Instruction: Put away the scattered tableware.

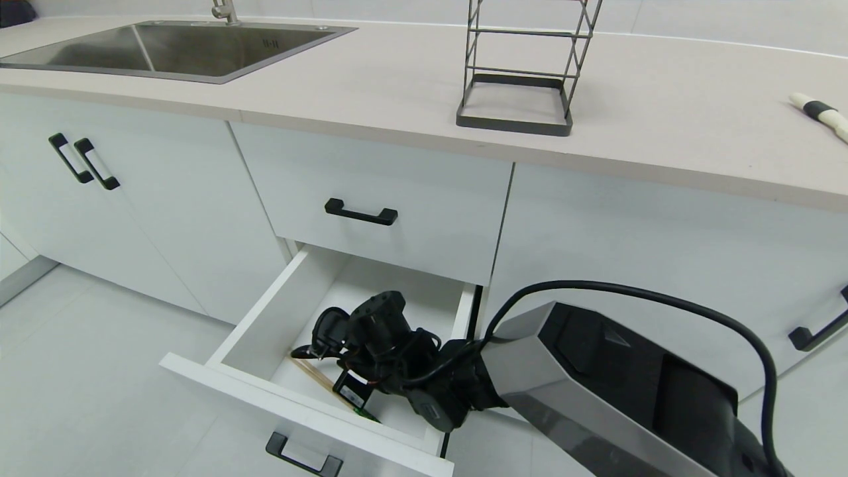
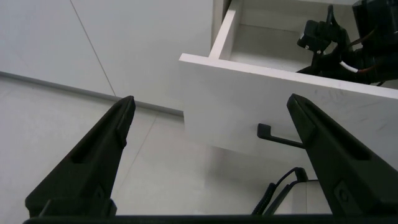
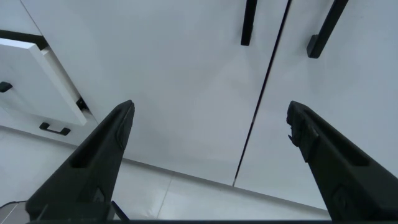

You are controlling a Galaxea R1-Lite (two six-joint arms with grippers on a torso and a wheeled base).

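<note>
Head view: right hand [image 1: 315, 344] sits in the pulled-out drawer [image 1: 265, 311], fingers nearly closed, holding the chopsticks [image 1: 317, 376]. Left hand [image 2: 210, 106] is released. One utensil [image 1: 821, 114] waits on the tabletop [image 1: 662, 99], so probably partway.

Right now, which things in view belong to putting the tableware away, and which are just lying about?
Job: open drawer, wooden sticks in it, cream-handled utensil on the counter.
Lying about: wire rack, sink.
</note>
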